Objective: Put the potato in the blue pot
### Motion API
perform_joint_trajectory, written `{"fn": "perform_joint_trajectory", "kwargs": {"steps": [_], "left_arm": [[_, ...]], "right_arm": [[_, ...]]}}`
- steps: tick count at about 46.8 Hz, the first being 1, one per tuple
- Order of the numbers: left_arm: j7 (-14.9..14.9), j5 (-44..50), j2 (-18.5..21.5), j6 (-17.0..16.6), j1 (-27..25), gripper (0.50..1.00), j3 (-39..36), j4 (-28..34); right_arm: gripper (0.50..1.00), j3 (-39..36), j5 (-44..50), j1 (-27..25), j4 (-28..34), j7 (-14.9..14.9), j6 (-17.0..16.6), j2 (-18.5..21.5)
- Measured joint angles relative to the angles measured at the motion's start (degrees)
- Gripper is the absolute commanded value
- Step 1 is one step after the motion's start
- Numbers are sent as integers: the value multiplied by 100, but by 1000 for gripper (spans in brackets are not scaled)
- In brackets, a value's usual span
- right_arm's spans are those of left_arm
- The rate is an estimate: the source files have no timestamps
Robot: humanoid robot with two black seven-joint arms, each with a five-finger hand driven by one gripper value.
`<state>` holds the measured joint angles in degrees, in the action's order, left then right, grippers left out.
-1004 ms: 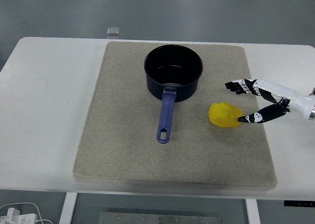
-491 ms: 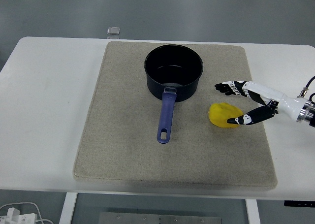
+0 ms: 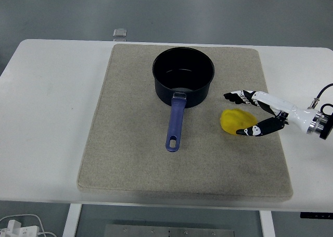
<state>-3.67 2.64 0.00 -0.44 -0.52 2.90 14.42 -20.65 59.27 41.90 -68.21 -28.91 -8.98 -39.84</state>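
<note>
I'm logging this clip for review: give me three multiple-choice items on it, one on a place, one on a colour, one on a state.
1. Where does the potato lie?
A. inside the pot
B. on the mat, right of the pot's handle
C. on the bare table

2. What colour is the potato?
A. yellow
B. red
C. green

3. How is the right hand?
A. fist closed, away from the potato
B. lifting the potato
C. fingers spread on either side of the potato

Answers:
B, it rests on the beige mat beside the blue pot;
A, its skin is bright yellow;
C, fingers spread beyond it and thumb before it, potato still on the mat.
</note>
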Motion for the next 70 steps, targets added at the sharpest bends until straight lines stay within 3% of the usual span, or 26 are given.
{"fn": "perform_joint_trajectory", "kwargs": {"steps": [22,28,30,32,34,44,48,53,54,70], "left_arm": [[3,0,0,0,0,994,0,0],[2,0,0,0,0,994,-2,0],[1,0,0,0,0,992,-2,0],[0,0,0,0,0,992,-2,0],[0,0,0,0,0,994,-1,-3],[4,5,0,0,-1,992,0,-6],[4,5,0,0,-1,994,0,-7],[4,5,0,0,0,994,0,-8],[3,5,0,0,-1,994,0,-8],[4,8,0,-6,-1,994,7,-9]], "right_arm": [[926,-40,-17,-186,80,-21,102,81],[917,-22,-28,-191,80,-192,103,82],[877,-16,-37,-191,80,-250,92,82],[742,-11,-45,-198,80,-274,87,82],[689,-3,-47,-200,86,-288,89,82],[680,12,-33,-233,143,-309,98,97],[648,17,-22,-235,168,-294,98,108],[509,18,-22,-232,274,-282,100,157],[500,18,-22,-231,294,-282,100,185],[500,50,-4,-235,459,-261,110,395]]}}
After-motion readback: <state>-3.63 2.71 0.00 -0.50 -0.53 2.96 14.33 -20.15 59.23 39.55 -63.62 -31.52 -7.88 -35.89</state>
